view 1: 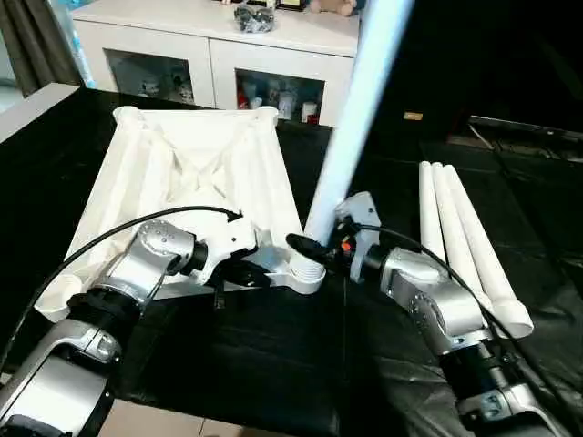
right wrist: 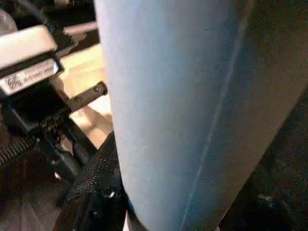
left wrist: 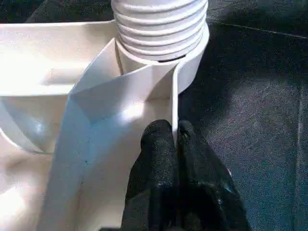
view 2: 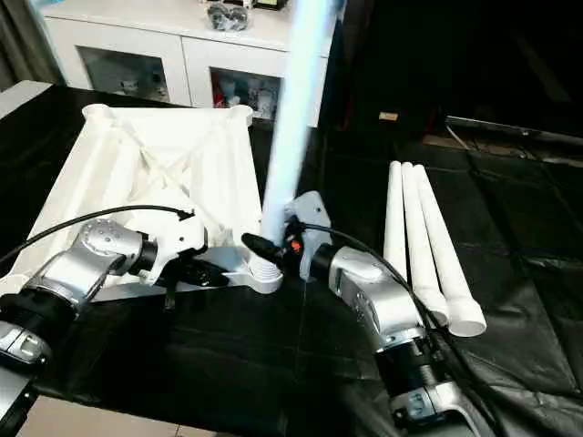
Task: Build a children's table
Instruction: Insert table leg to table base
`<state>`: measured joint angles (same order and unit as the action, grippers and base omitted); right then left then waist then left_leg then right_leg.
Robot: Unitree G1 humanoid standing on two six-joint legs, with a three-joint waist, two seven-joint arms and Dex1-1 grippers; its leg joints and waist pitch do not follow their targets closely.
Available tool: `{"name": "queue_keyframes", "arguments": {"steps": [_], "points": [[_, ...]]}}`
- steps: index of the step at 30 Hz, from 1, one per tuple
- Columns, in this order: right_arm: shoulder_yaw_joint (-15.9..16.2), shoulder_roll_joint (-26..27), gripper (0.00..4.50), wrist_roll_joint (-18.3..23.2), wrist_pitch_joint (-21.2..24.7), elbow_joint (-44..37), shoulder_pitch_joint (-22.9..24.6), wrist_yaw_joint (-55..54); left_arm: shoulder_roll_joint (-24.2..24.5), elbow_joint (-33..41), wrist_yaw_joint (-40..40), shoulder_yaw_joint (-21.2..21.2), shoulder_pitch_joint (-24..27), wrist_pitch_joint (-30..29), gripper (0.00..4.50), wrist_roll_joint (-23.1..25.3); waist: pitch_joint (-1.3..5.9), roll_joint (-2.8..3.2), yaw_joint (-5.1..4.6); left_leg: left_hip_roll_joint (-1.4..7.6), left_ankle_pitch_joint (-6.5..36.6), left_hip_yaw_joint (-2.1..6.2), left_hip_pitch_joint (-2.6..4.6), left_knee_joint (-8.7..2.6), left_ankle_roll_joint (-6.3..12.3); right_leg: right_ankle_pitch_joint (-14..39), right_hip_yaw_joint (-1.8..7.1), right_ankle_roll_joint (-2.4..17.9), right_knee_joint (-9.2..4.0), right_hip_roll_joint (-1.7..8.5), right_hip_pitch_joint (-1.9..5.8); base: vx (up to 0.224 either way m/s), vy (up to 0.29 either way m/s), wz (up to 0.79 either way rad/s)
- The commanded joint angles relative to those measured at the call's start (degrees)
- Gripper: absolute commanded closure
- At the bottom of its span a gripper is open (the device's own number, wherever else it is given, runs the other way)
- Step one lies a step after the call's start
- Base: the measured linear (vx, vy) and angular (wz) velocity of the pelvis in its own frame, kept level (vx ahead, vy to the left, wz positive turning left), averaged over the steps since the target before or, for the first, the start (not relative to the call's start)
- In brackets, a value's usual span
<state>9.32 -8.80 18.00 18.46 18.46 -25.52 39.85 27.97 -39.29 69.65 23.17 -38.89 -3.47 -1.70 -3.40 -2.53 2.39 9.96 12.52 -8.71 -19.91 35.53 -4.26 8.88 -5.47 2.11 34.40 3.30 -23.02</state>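
Note:
The white table top (view 1: 182,173) lies upside down on the black cover, ribbed side up. One white leg (view 1: 355,118) stands upright, leaning slightly, with its threaded end (left wrist: 161,24) in the near right corner socket (view 1: 310,276). My right gripper (view 1: 314,246) is shut on that leg just above the socket; the leg (right wrist: 183,106) looms close in the right wrist view. My left gripper (left wrist: 173,137) is shut on the table top's thin rim beside the same socket. Three more legs (view 1: 465,246) lie side by side to the right.
A white glass-door cabinet (view 1: 219,55) stands behind the work surface. Black sheeting (view 1: 273,355) covers the surface up to its near edge. A dark low shelf (view 1: 519,127) sits at the back right.

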Motion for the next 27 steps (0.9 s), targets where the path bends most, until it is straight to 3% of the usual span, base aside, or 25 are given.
{"name": "queue_keyframes", "arguments": {"steps": [1, 7, 8, 12, 14, 15, 16, 17, 18, 20, 21, 23, 24, 25, 26, 27], "points": [[-0.6, 0.4, 2.58, 1.3, 0.3, 2.6, 0.9, 0.8, -0.5, -1.1, -1.5, -1.8, -1.4, -0.1, 4.50, 0.2, 3.36, 1.26, 0.16, 3.43, 14.9, 1.19, 0.21, -5.29, -0.96, 28.2, 3.70, 7.0, -5.59, 6.23, 2.73, 0.000, 0.000, 0.00], [-1.8, 0.4, 2.58, 2.0, -2.4, 3.4, 3.9, 1.6, -0.9, -2.2, -2.4, -2.5, -2.1, -0.2, 4.50, 0.1, 3.43, 1.43, 0.32, 3.48, 14.5, 1.18, 0.10, -5.37, -0.54, 27.6, 3.68, 7.1, -5.63, 6.23, 2.80, 0.000, 0.000, 0.00], [-2.1, 0.5, 2.58, 1.9, -3.5, 3.3, 5.4, 1.9, -1.0, -2.9, -2.6, -2.6, -2.5, 0.0, 4.50, 0.4, 3.43, 1.84, 0.44, 3.43, 14.6, 1.16, 0.11, -5.35, -0.47, 27.3, 3.71, 7.3, -5.60, 6.22, 2.74, 0.000, 0.000, 0.00], [-2.1, 0.4, 2.58, 0.8, -6.3, 2.8, 8.6, 2.4, -1.2, -4.2, -3.3, -3.0, -3.2, 0.3, 4.50, 0.9, 3.47, 1.88, 0.88, 3.44, 14.5, 1.06, 0.16, -5.40, -0.15, 27.6, 3.73, 7.0, -5.74, 6.23, 2.74, 0.000, 0.000, 0.00], [-1.2, -0.3, 2.58, -0.7, -8.1, 2.5, 9.9, 2.5, -1.3, -4.6, -3.5, -3.2, -3.5, 0.4, 4.50, 1.2, 3.47, 1.86, 1.07, 3.35, 14.2, 1.01, 0.13, -5.40, 0.02, 27.9, 3.66, 6.8, -5.80, 6.18, 2.79, 0.000, 0.000, 0.00], [-0.5, -0.8, 2.58, -1.6, -9.1, 2.4, 10.6, 2.7, -1.4, -4.8, -3.4, -3.2, -3.6, 0.5, 4.50, 1.3, 3.47, 2.27, 1.22, 3.43, 13.8, 1.12, 0.03, -5.48, 0.12, 27.6, 3.70, 7.0, -5.70, 6.26, 2.85, 0.000, 0.000, 0.00], [-0.5, -0.8, 2.58, -1.6, -9.1, 2.4, 10.6, 2.7, -1.4, -4.8, -3.4, -3.2, -3.6, 0.5, 4.50, 1.3, 3.47, 2.15, 1.17, 3.47, 13.9, 1.08, 0.11, -5.53, 0.11, 27.5, 3.65, 6.9, -5.78, 6.15, 2.80, 0.000, 0.000, 0.00], [1.3, -2.0, 2.58, -3.8, -10.4, 2.4, 11.1, 2.9, -1.4, -5.0, -3.3, -3.1, -3.7, 0.7, 4.50, 1.5, 3.51, 2.36, 1.17, 3.47, 14.0, 1.10, 0.17, -5.51, 0.09, 27.2, 3.63, 7.1, -5.70, 6.14, 2.81, 0.000, 0.000, 0.00], [4.0, -3.6, 2.58, -6.6, -11.8, 2.5, 11.4, 3.6, -1.4, -5.2, -3.0, -2.9, -3.8, 1.0, 4.50, 1.7, 3.43, 2.22, 1.08, 3.36, 14.0, 0.99, 0.14, -5.54, 0.11, 26.8, 3.58, 7.1, -5.74, 6.00, 2.90, 0.000, 0.000, 0.00], [5.4, -4.3, 2.58, -7.8, -12.2, 2.6, 11.2, 4.1, -1.4, -5.4, -2.9, -2.8, -3.9, 1.2, 4.50, 1.9, 3.39, 2.33, 1.12, 3.38, 14.2, 0.97, 0.22, -5.52, 0.46, 27.7, 3.65, 7.0, -5.83, 6.08, 2.80, 0.000, 0.000, 0.00], [6.3, -4.6, 2.58, -8.2, -11.9, 2.6, 10.7, 4.9, -1.3, -5.4, -2.7, -2.4, -3.8, 1.5, 4.50, 2.2, 3.37, 1.91, 1.00, 3.38, 14.3, 0.95, 0.15, -5.52, 0.58, 28.0, 3.65, 6.8, -5.86, 6.04, 2.85, 0.000, 0.000, 0.00], [7.2, -4.6, 2.58, -8.8, -11.6, 3.1, 9.8, 6.1, -1.2, -5.7, -2.2, -2.1, -3.8, 2.1, 4.50, 2.6, 3.37, 2.19, 1.00, 3.41, 14.6, 1.10, 0.10, -5.55, 0.88, 29.4, 3.60, 6.4, -6.02, 6.22, 2.86, 0.000, 0.000, 0.00], [7.7, -4.6, 2.58, -9.1, -11.5, 3.4, 9.3, 6.7, -1.2, -5.6, -2.2, -2.0, -3.7, 2.2, 4.50, 2.7, 3.36, 1.78, 0.90, 3.41, 14.6, 1.05, 0.04, -5.56, 0.97, 29.7, 3.58, 6.3, -6.06, 6.15, 2.87, 0.000, 0.000, 0.00], [7.7, -4.6, 2.58, -9.1, -11.5, 3.4, 9.3, 6.7, -1.2, -5.6, -2.2, -2.0, -3.7, 2.2, 4.50, 2.7, 3.35, 1.92, 0.98, 3.38, 14.6, 1.09, 0.06, -5.54, 0.98, 30.0, 3.57, 6.2, -6.03, 6.21, 2.83, 0.000, 0.000, 0.00], [8.3, -4.3, 2.58, -9.5, -11.6, 4.4, 8.1, 7.7, -1.2, -5.4, -2.1, -2.0, -3.5, 2.2, 4.50, 2.7, 3.35, 0.88, 0.73, 3.45, 14.6, 1.03, 0.00, -5.57, 1.17, 31.0, 3.52, 5.7, -6.20, 6.20, 2.79, 0.000, 0.000, 0.00], [8.7, -4.1, 2.58, -9.7, -11.5, 5.3, 7.2, 8.4, -1.1, -5.1, -2.0, -2.0, -3.4, 2.2, 4.50, 2.7, 3.33, 1.34, 0.89, 3.38, 14.5, 1.15, 0.02, -5.55, 1.24, 31.3, 3.51, 5.8, -5.98, 6.32, 2.77, 0.000, 0.000, 0.00]]}}
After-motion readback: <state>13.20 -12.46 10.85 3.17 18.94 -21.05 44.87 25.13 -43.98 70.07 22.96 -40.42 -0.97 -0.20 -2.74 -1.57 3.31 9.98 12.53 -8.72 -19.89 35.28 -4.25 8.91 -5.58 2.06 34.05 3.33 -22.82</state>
